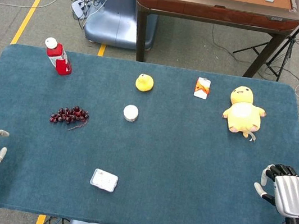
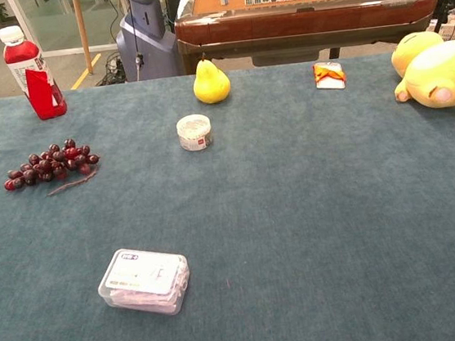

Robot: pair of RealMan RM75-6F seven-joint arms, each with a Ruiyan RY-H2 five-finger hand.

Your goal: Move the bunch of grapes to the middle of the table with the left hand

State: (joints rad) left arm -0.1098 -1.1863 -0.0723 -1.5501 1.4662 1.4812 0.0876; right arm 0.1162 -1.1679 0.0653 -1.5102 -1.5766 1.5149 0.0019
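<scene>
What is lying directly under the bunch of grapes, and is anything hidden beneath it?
Under the bunch of grapes only the blue table cloth shows, with the bare stem lying beside it. The patch beneath the berries is covered, so it cannot be checked.

the head view looks steeply down from high above the near edge of the worktop [image 1: 186, 169], taking in most of its blue surface, both far corners and the floor beyond. the chest view sits lower and closer, facing forward almost level across the worktop [image 2: 317, 234], cutting off its near edge. both views share the middle and far part, up to the brown table [image 1: 217, 9] behind.
</scene>
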